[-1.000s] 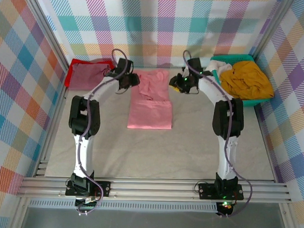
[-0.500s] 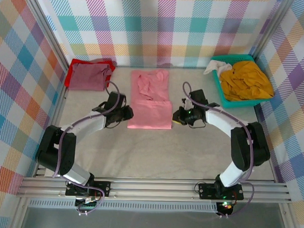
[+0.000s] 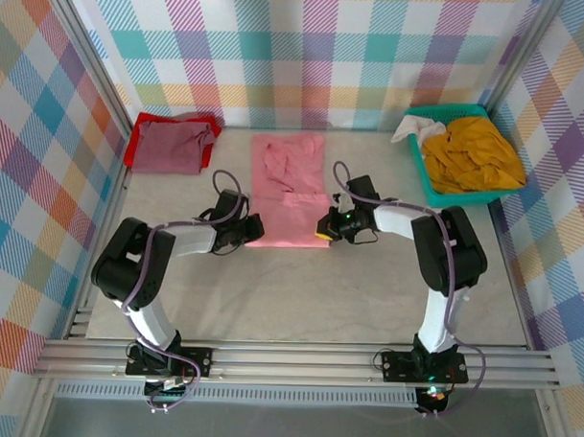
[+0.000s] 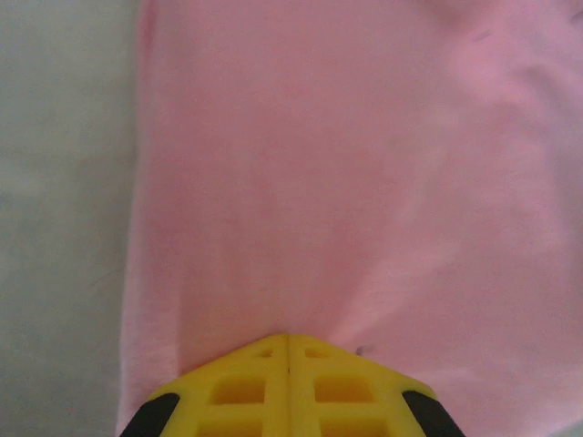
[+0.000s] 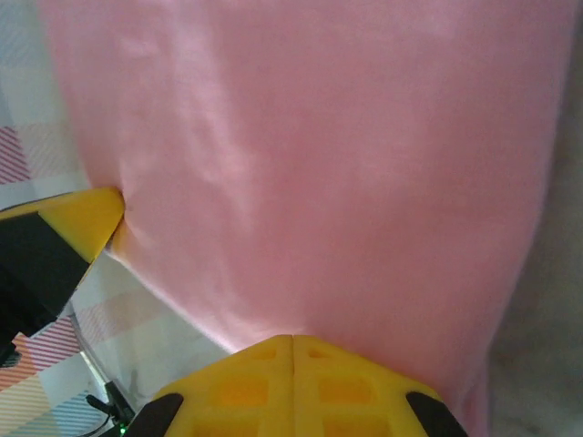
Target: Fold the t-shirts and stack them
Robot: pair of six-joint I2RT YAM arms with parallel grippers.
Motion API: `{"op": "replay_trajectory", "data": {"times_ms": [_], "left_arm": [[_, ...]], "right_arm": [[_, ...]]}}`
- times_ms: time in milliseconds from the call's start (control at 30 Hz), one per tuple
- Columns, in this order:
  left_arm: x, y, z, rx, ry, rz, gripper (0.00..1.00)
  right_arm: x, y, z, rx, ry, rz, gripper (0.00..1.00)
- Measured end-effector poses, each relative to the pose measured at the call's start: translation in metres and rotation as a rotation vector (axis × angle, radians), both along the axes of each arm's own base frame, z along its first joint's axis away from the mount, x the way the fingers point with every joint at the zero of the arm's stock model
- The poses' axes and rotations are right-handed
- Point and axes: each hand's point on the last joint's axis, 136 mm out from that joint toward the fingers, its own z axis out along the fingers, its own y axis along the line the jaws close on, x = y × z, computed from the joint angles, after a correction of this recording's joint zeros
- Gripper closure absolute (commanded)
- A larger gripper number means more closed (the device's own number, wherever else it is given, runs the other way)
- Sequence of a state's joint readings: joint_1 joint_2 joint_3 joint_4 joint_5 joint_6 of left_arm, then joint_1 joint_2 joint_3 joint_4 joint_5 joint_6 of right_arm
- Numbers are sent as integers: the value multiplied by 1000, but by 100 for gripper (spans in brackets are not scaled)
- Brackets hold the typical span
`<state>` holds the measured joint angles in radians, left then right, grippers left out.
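A pale grey table (image 3: 299, 295) lies under me, with bright plaid walls (image 3: 307, 56) round three sides. The salmon-pink t-shirt (image 3: 288, 185) lies in the middle of it as a long strip running away from my bases, smooth at the near hem and rumpled at the far end.

I have that hem by both near corners. My left claw (image 3: 256, 229) is pinched shut on the left corner, and the cloth puckers out from its yellow tips. My right claw (image 3: 322, 229) is closed the same way on the right corner.

As I judge it, the step is to pull the shirt a little toward my bases. To do it well I should move both corners together and level. I should keep the hem just taut between them and draw it flat along the table. It should end a little nearer my bases, and only then should I let go. The rumpled part may stay bunched.

Off to the far left the maroon t-shirt (image 3: 172, 145) rests on a red one (image 3: 131, 153). The mustard-yellow one (image 3: 472, 153) waits in the teal basket (image 3: 456, 197) at the far right.
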<state>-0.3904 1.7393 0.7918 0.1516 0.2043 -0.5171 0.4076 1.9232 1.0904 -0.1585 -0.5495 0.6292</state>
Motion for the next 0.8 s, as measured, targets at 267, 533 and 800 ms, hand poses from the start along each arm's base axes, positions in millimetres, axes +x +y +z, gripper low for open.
{"op": "replay_trajectory", "data": {"times_ms": [267,533,800], "left_arm": [[0,3,0,-51,-48,54,100],[-37,14,0,-56,-12,66,95],[-69,43,21,28,67,155,76]], "right_arm": [[-6,-4,-15,-13,25,-18,100],[-39,-17,-15,-33,55,-17,100],[-47,-26,4,-68,52,-29,100]]}}
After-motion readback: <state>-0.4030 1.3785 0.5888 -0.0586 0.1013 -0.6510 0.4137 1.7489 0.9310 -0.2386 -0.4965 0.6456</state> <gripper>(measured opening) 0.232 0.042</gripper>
